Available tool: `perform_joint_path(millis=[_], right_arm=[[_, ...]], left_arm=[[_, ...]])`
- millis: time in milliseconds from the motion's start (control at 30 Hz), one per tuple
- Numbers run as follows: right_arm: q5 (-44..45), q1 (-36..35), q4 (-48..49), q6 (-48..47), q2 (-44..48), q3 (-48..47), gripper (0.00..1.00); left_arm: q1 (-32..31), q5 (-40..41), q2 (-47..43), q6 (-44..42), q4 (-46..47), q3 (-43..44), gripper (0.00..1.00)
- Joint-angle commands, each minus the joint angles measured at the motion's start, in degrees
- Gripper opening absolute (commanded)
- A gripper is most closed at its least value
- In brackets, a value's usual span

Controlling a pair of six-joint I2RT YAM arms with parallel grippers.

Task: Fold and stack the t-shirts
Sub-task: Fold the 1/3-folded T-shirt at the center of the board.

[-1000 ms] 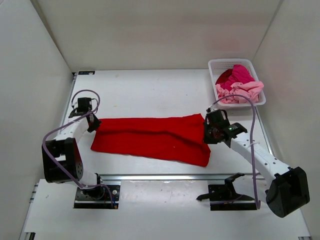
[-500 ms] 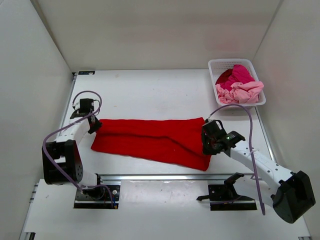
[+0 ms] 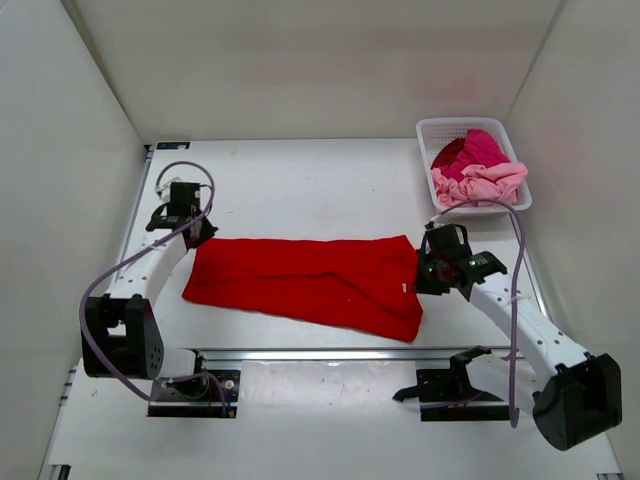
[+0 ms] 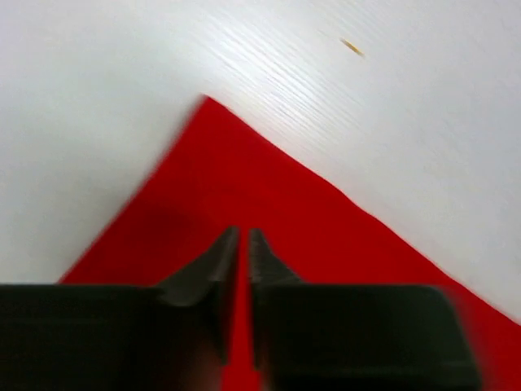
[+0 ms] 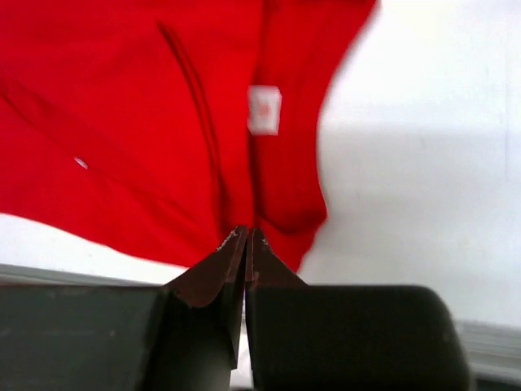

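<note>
red t-shirt [image 3: 310, 280] spread flat | left tool [image 4: 242, 236] slightly parted | right tool [image 5: 245, 236] closed | basket [image 3: 460, 121] well apart

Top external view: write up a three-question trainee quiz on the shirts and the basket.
1. True or false: the red t-shirt lies spread on the table, outside the basket.
2. The basket stands at the table's: A) far right corner; B) far left corner; C) near edge, between the arm bases.
3. Which two colours of cloth lie in the basket?

Key
1. True.
2. A.
3. A magenta shirt and a pale pink shirt.
</note>
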State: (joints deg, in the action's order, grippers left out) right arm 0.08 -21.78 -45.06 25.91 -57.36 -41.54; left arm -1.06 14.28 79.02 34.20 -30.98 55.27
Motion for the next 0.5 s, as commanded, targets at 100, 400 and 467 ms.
perform_joint_path(millis=[100,400,467], right_arm=[[-3.95,-0.1,11.91,-2.44,-10.03,-7.41,0.0],[-3.86,-1.06,19.39,-1.04,-24.18,-12.07,0.27],[-3.24,-2.03,19.83,-0.95,-25.95,-12.6,0.27]], left_arm=[[-7.02,-10.94,-3.87,0.09,0.31,-1.82,0.0],[-12.56,-15.5,-12.57,-0.97,-1.62,-7.01,0.01],[-12.83,-17.0,-14.24,0.69,-1.1,-9.55,0.02]])
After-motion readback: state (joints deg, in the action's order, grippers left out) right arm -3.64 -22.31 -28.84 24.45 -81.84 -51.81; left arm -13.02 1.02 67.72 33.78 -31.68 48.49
